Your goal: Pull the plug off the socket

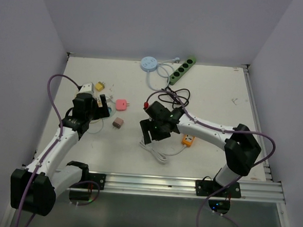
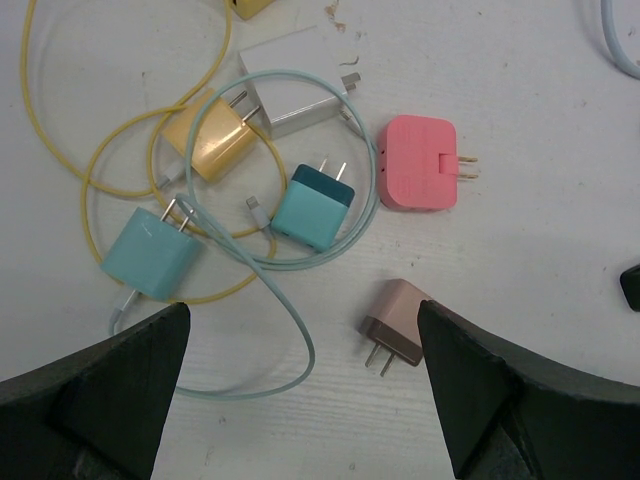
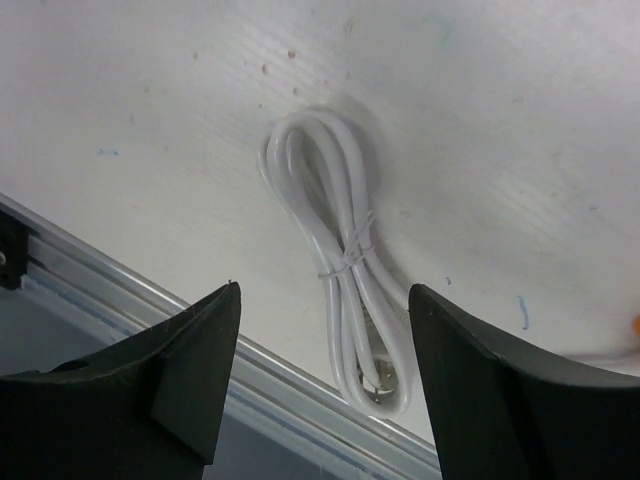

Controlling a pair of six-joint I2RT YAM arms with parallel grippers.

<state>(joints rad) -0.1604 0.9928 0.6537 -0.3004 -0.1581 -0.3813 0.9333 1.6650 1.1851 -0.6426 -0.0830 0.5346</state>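
Note:
A green power strip (image 1: 182,70) lies at the far edge, with a black cable (image 1: 170,96) coiled in front of it. A round light-blue socket (image 1: 149,64) lies to its left with a white plug (image 1: 174,59) beside it. A small orange socket (image 1: 188,140) lies under my right arm. My right gripper (image 1: 154,135) (image 3: 325,300) is open and empty over a tied white cable bundle (image 3: 345,258). My left gripper (image 1: 103,108) (image 2: 303,330) is open and empty over loose chargers. Whether a plug sits in any socket I cannot tell.
Under the left gripper lie a pink adapter (image 2: 418,162), a brown charger (image 2: 397,325), a teal charger (image 2: 313,207), a light-blue charger (image 2: 153,253), a yellow charger (image 2: 212,143) and a white one (image 2: 295,82), with yellow and pale-blue cables. An aluminium rail (image 1: 188,185) runs along the near edge.

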